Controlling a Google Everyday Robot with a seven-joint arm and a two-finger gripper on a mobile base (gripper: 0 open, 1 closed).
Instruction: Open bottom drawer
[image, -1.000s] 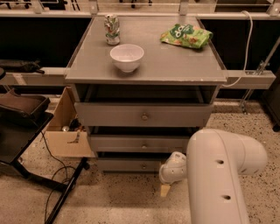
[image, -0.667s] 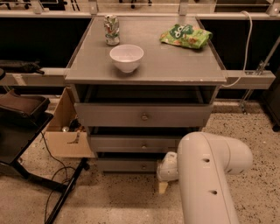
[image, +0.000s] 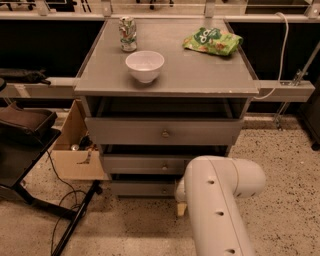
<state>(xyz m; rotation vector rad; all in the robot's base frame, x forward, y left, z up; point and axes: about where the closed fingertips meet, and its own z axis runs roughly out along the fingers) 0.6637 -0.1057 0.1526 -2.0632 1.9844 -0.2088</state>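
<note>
place: lab or workshop | signs: speckled floor (image: 280, 165), loose cables (image: 59, 200), cardboard box (image: 75, 165), metal rails (image: 40, 90), grey cabinet (image: 200, 70) | gripper (image: 181, 207): low at bottom drawer (image: 142, 188), behind white arm (image: 220, 200)

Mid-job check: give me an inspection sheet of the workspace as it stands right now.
Surface: grey cabinet top, bearing three things.
Job's things: narrow grey bottom drawer, front partly hidden by white robot arm; dark gap above it.
Clutter: patterned can, white bowl, green snack bag.
Grippers: gripper low at the bottom drawer's front, mostly behind the arm.
Cables: white cable at right; black cable on floor.
Surroundings: cardboard box, black chair, speckled floor.
</note>
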